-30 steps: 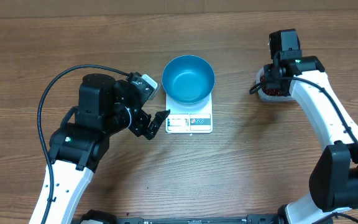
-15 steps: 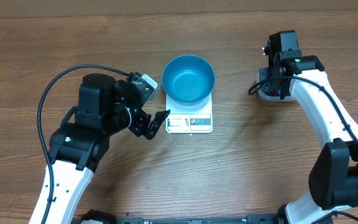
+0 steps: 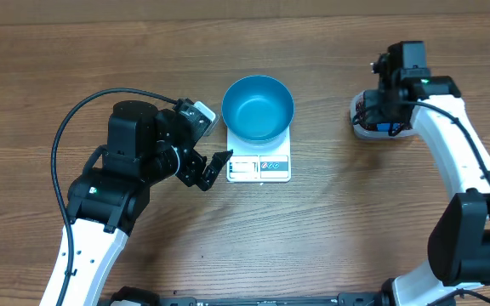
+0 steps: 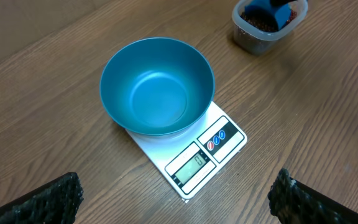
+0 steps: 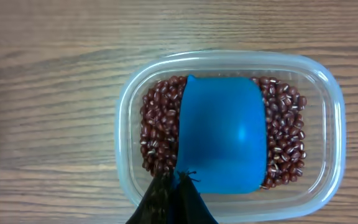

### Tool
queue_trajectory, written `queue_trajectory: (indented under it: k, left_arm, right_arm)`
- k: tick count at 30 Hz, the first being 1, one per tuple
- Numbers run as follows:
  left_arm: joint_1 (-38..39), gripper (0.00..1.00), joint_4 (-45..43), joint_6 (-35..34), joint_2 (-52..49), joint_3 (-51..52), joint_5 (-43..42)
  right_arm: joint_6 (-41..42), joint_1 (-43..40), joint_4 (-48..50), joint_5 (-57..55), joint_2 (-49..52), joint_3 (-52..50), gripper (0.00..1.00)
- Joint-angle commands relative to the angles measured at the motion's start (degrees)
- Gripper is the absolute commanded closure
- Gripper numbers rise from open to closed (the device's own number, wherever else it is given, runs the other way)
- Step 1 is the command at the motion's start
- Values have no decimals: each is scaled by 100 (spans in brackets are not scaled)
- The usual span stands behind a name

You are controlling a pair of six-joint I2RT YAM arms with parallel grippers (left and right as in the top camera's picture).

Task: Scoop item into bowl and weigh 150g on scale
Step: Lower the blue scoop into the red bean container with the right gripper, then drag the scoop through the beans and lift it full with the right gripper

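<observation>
Shifted rightward, the right hand [image 5: 178, 182] grips the scoop [image 5: 222, 134] resting in the beans [image 5: 157, 124].

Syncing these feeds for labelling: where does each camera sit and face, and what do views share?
Overhead: above table, facing straight down; both arms, bowl on scale.
Left wrist: on left arm, angled down at bowl and scale; left fingers open at bottom corners.
Right wrist: on right arm, straight down into tub of beans; right fingers shut on scoop.
Shared: overhead and left wrist show bowl, scale, tub.
</observation>
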State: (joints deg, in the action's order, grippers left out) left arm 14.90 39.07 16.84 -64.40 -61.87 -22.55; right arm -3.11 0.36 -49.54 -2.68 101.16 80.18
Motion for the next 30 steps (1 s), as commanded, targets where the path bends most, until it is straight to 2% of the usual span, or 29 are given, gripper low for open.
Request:
queue_trajectory:
  k: [1, 5, 18, 30]
  left_arm:
    - [-22, 1, -7, -57, -11, -140, -127]
    - [-22, 1, -9, -57, -11, -140, -127]
    - [-22, 0, -7, -55, -11, -140, -127]
    - [-22, 1, -7, -57, -11, -140, -127]
  right_arm:
    - [310, -295, -2, 1132, -114, 85, 96]
    - [315, -592, -57, 1836, -114, 83, 96]
    - [1102, -1110, -323, 2044, -111, 83, 96]
    - [1123, -1639, -603, 2677, -42, 79, 96]
